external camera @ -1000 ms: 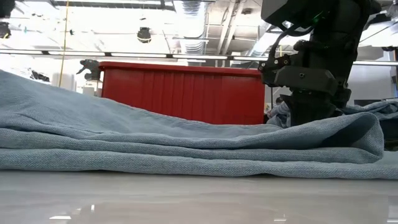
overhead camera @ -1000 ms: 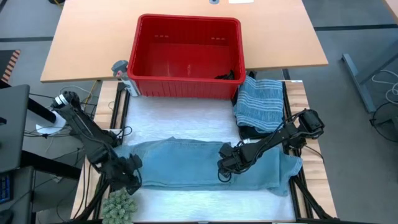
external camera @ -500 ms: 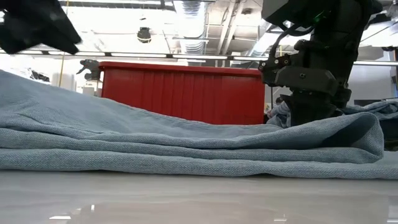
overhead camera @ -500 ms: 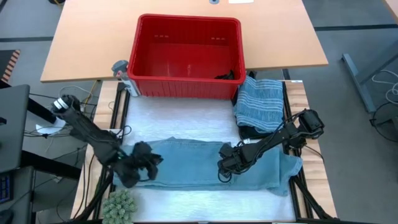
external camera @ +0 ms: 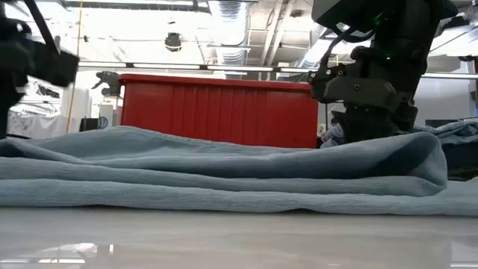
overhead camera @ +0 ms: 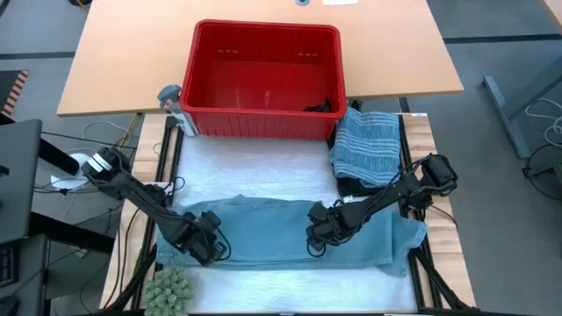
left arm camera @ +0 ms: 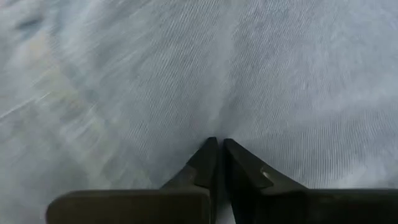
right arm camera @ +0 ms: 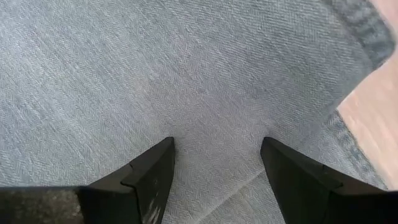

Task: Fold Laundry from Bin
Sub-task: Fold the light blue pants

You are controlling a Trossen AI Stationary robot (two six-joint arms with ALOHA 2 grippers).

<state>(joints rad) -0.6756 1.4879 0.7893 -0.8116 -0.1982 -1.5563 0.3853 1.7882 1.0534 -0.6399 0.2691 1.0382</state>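
A light blue garment (overhead camera: 272, 235) lies folded in a long band across the table's near half, several layers deep in the low view (external camera: 224, 172). My left gripper (overhead camera: 209, 244) points down on its left part, fingers shut (left arm camera: 217, 144). My right gripper (overhead camera: 318, 237) stands open on the band right of its middle (right arm camera: 214, 146). A striped grey-blue garment (overhead camera: 366, 145) lies folded on a dark garment (overhead camera: 354, 186) at the far right. The red bin (overhead camera: 263, 79) stands at the far edge with a dark garment (overhead camera: 323, 107) in its right corner. My left gripper comes from above with its shut fingertips (left arm camera: 210, 152) down on the garment's top layer (left arm camera: 221, 112), near the band's left end. Whether a pinch of cloth sits between them, I cannot tell. My right gripper sets both spread fingertips (right arm camera: 158, 155) on the top layer (right arm camera: 211, 118), slanting down from the right; the cloth lies flat under them.
A green spiky ball (overhead camera: 169, 288) sits at the near left corner, just beside my left gripper. A grey object (overhead camera: 171, 98) stands at the bin's left end. White table surface (overhead camera: 255, 167) shows between the bin and the band.
My left gripper has gone from the band's left edge toward the table's right, over the cloth, tipped more steeply down and come down on it. The garment's left part, raised high before in the low view, now lies lower and flatter. My right gripper has kept still.
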